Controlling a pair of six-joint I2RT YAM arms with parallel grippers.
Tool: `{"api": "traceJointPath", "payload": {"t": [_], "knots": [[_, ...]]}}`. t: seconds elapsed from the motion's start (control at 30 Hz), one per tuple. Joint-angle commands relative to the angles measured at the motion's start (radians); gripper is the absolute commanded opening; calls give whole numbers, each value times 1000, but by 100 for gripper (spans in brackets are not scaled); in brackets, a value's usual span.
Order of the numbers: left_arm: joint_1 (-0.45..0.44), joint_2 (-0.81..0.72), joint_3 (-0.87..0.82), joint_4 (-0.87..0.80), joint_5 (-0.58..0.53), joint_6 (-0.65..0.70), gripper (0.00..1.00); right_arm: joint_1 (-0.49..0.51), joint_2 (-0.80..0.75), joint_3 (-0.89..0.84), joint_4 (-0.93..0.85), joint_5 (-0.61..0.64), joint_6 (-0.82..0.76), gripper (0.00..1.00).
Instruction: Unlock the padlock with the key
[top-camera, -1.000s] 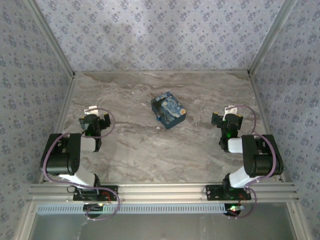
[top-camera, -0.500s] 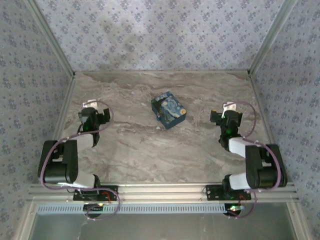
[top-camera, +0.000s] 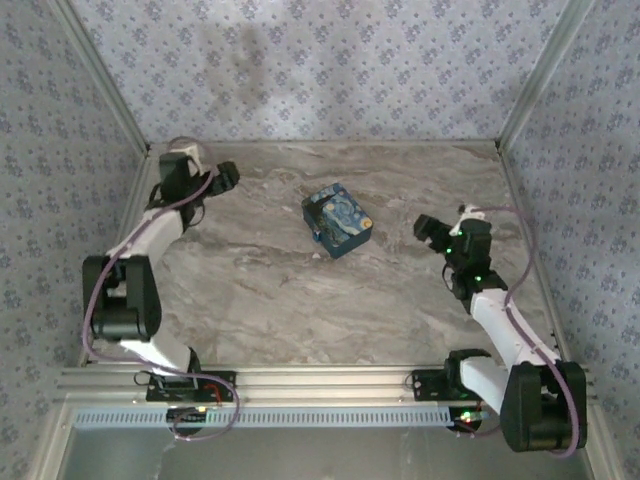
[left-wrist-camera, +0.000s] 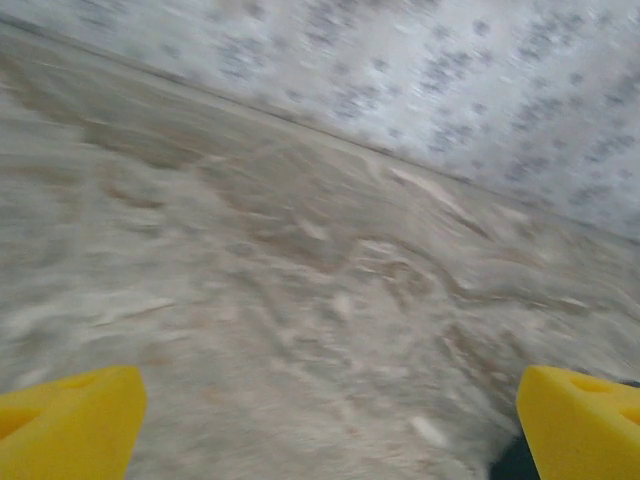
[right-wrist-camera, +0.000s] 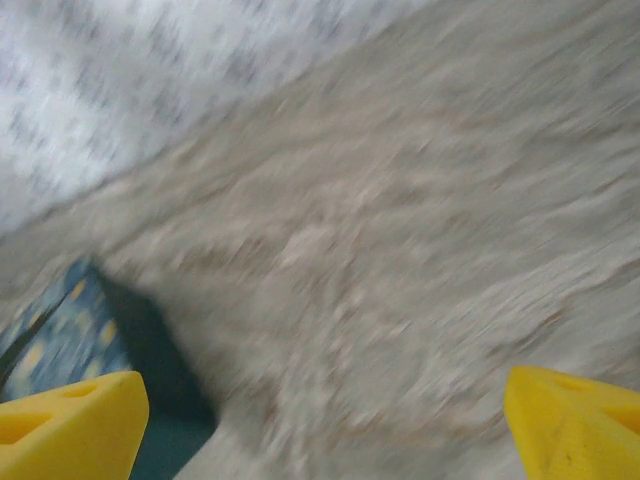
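Note:
A blue-and-yellow printed box (top-camera: 337, 220) lies in the middle of the marble table (top-camera: 300, 300). A tiny blue piece (top-camera: 319, 241), which looks like the padlock, rests against the box's near-left corner; it is too small for detail. I cannot make out the key. My left gripper (top-camera: 222, 178) is stretched to the far left corner, well apart from the box. It is open, its yellow fingertips (left-wrist-camera: 70, 420) wide apart over bare table (left-wrist-camera: 320, 300). My right gripper (top-camera: 430, 228) hangs right of the box, open (right-wrist-camera: 320, 430), with the box's edge (right-wrist-camera: 60, 335) at its left.
Patterned walls (top-camera: 330, 60) close the table on three sides, with metal posts (top-camera: 525, 85) at the far corners. The left gripper is close to the back wall (left-wrist-camera: 480, 80). Both wrist views are blurred by motion.
The left arm has stretched out and swung its gripper to the far left corner. The right arm has unfolded, with its gripper staying near its place right of the box. The box has not moved.

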Motion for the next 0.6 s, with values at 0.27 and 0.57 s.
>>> {"api": "traceJointPath", "payload": {"t": [0.27,0.57], "knots": [[-244,498,634,-451,265,50,91,260,185,87,-53,-105,200,84],[-326,722,979,-699,318,155,88,305,383,149,64,-152,300,79]]}}
